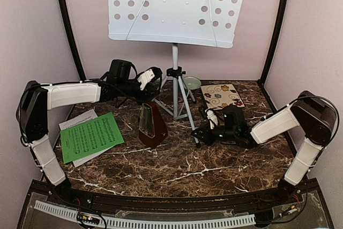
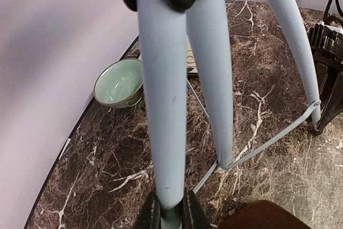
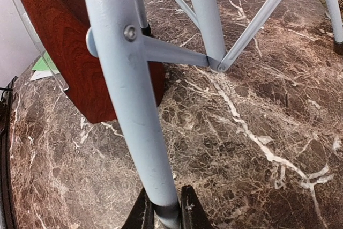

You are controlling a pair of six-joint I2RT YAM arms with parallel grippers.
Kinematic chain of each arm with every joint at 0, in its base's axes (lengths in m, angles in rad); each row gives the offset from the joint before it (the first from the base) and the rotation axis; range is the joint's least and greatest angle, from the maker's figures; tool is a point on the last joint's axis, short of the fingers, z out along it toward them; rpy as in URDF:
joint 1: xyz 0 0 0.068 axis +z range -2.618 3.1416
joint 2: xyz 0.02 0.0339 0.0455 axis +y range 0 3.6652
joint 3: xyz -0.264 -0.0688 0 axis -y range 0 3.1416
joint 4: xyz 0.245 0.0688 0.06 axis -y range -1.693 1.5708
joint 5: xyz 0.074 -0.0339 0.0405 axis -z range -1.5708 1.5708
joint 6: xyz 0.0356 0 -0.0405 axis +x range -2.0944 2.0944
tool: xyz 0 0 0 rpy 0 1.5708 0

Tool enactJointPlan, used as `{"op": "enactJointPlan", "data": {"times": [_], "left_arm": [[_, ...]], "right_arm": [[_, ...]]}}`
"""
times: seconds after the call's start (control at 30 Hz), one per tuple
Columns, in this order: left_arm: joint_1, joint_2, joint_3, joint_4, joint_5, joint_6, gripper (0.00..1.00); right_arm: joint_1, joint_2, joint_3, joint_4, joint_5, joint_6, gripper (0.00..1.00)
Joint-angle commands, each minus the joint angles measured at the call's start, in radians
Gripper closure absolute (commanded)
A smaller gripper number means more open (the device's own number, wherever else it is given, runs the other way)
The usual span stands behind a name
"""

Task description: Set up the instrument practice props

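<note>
The left pincer point(image 2: 171, 214) is clamping one pale tripod leg point(image 2: 161, 105) of the music stand point(image 1: 177, 9), and the right pincer point(image 3: 166, 210) is clamping another. The stand is standing upright at the rear of the tabletop point(image 1: 214, 170), the metronome point(image 1: 151, 124) sitting just in front and the music sheets point(image 1: 91, 137) lying to the left.

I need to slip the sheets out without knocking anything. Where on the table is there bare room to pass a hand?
Freest is the front strip of the table, bordered by the music sheets, the metronome and the right gripper. Crowded: mid-back, where it and the left gripper clamp the tripod legs, with the bowl and tile behind.
</note>
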Motion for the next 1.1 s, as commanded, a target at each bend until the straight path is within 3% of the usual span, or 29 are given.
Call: {"op": "enactJointPlan", "data": {"times": [0.0,0.2,0.33,0.37,0.43,0.53,0.63,0.7,0.8,0.97,1.07], "left_arm": [[0.102,-0.058,0.019,0.064,-0.122,-0.007,1.0],[0.11,-0.05,-0.03,0.145,-0.036,-0.1,1.0],[0.11,-0.023,-0.002,0.086,-0.047,-0.067,1.0],[0.108,-0.025,-0.001,0.08,-0.037,-0.071,0.98],[0.105,-0.046,-0.016,0.1,0.0,-0.097,0.84],[0.097,-0.082,-0.043,0.154,0.061,-0.144,0.62],[0.072,-0.105,-0.047,0.158,0.09,-0.155,0.45],[0.056,-0.108,-0.039,0.139,0.094,-0.151,0.38],[0.042,-0.106,-0.027,0.108,0.075,-0.143,0.37],[0.041,-0.135,-0.045,0.124,0.059,-0.163,0.39],[0.042,-0.185,-0.091,0.157,0.034,-0.2,0.36]], "right_arm": [[-0.02,0.035,-0.038,-0.244,0.078,0.09,1.0],[-0.017,0.044,-0.042,-0.234,0.076,0.095,1.0],[-0.017,0.047,-0.059,-0.238,0.069,0.09,1.0],[-0.017,0.045,-0.059,-0.236,0.059,0.09,1.0],[-0.011,0.041,-0.047,-0.231,0.029,0.086,1.0],[0.02,0.015,-0.003,-0.231,0.031,0.071,0.79],[0.044,-0.023,0.041,-0.234,0.03,0.069,0.47],[0.049,-0.055,0.061,-0.24,0.03,0.071,0.34],[0.048,-0.097,0.091,-0.276,0.049,0.057,0.26],[0.048,-0.194,0.138,-0.318,0.053,0.031,0.24],[0.048,-0.246,0.136,-0.307,0.053,0.02,0.18]]}}
